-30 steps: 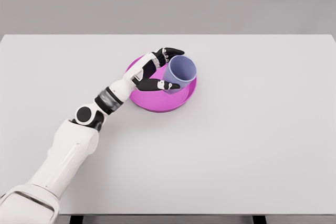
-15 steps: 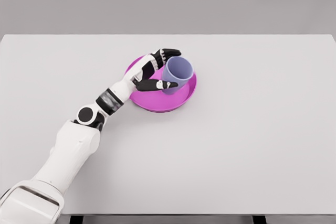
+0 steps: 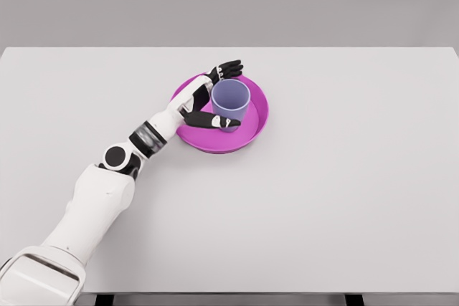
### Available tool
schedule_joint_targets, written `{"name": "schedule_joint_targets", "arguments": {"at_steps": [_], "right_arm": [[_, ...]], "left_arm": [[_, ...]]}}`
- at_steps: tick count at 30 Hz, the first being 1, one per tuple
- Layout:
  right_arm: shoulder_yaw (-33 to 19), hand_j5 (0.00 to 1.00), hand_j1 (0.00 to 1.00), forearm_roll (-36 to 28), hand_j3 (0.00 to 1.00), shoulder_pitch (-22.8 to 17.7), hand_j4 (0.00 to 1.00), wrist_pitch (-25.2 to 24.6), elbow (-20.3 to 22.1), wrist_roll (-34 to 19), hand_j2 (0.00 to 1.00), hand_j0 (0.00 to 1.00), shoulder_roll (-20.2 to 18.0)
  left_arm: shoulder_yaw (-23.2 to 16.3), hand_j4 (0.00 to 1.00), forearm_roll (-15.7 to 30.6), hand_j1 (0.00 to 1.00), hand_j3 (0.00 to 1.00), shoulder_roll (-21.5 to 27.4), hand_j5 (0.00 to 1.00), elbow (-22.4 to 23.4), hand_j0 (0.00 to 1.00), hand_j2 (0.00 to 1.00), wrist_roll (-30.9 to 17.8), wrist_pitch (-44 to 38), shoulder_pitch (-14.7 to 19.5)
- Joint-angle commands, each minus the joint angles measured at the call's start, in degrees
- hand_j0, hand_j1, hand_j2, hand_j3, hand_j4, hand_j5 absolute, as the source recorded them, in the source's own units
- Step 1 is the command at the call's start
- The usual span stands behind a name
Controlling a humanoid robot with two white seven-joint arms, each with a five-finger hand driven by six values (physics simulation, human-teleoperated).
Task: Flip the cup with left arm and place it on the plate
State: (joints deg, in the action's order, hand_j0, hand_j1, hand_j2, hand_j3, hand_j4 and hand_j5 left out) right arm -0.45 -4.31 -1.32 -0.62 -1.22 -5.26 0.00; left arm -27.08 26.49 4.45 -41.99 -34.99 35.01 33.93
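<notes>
Head view shows the left robot hand [image 3: 208, 98] reaching from the lower left corner of the table [image 3: 344, 198] toward its middle, the white arm crossing the bare surface on a diagonal. The hand sits over the left part of a magenta plate [image 3: 251, 130], which lies a little left of the table's centre and nearer the far edge than the near edge. A lavender cup [image 3: 230, 102] stands upright on the plate, its open mouth facing up and its base resting on the plate's inner floor. The hand's dark fingers [image 3: 228, 69] curve around the far side of the cup, close to the rim, while the thumb [image 3: 211, 121] lies along the near side by the cup's lower wall. The fingers are only loosely spread around the cup: the thumb tip seems to touch the wall, but whether the upper fingers still press on it or stand just clear cannot be told from this angle. The palm is just beside the cup's left wall. No right arm appears anywhere over the table.
</notes>
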Motion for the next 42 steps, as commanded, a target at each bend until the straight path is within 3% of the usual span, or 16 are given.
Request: {"name": "schedule_joint_targets", "arguments": {"at_steps": [1, 23, 26, 31, 34, 42], "right_arm": [[0.0, 1.00, 1.00, 0.0, 1.00, 0.0, 1.00, 0.0, 0.0, 0.0, 1.00, 1.00, 0.0], [0.0, 1.00, 1.00, 0.0, 1.00, 0.0, 1.00, 0.0, 0.0, 0.0, 1.00, 1.00, 0.0], [0.0, 1.00, 1.00, 0.0, 1.00, 0.0, 1.00, 0.0, 0.0, 0.0, 1.00, 1.00, 0.0], [0.0, 1.00, 1.00, 0.0, 1.00, 0.0, 1.00, 0.0, 0.0, 0.0, 1.00, 1.00, 0.0], [0.0, 1.00, 1.00, 0.0, 1.00, 0.0, 1.00, 0.0, 0.0, 0.0, 1.00, 1.00, 0.0], [0.0, 1.00, 1.00, 0.0, 1.00, 0.0, 1.00, 0.0, 0.0, 0.0, 1.00, 1.00, 0.0]], "left_arm": [[0.1, 1.00, -1.2, 1.00, 1.00, 0.2, 1.00, -0.9, 1.00, 1.00, 0.0, 0.0, 0.0], [0.2, 1.00, -1.8, 1.00, 1.00, 4.1, 1.00, -2.8, 1.00, 1.00, 0.0, 0.0, -0.5], [0.4, 1.00, -4.6, 1.00, 1.00, 4.1, 1.00, -3.5, 1.00, 1.00, 0.0, 0.0, -0.3], [0.4, 1.00, -4.6, 1.00, 1.00, 4.2, 1.00, -3.5, 1.00, 1.00, 0.0, 0.0, -0.4], [0.4, 1.00, -4.6, 1.00, 1.00, 7.3, 1.00, -3.6, 1.00, 1.00, 0.0, 0.0, -0.4], [0.4, 1.00, -4.6, 1.00, 1.00, 9.1, 1.00, -3.7, 1.00, 1.00, 0.0, 0.0, -0.2]]}}
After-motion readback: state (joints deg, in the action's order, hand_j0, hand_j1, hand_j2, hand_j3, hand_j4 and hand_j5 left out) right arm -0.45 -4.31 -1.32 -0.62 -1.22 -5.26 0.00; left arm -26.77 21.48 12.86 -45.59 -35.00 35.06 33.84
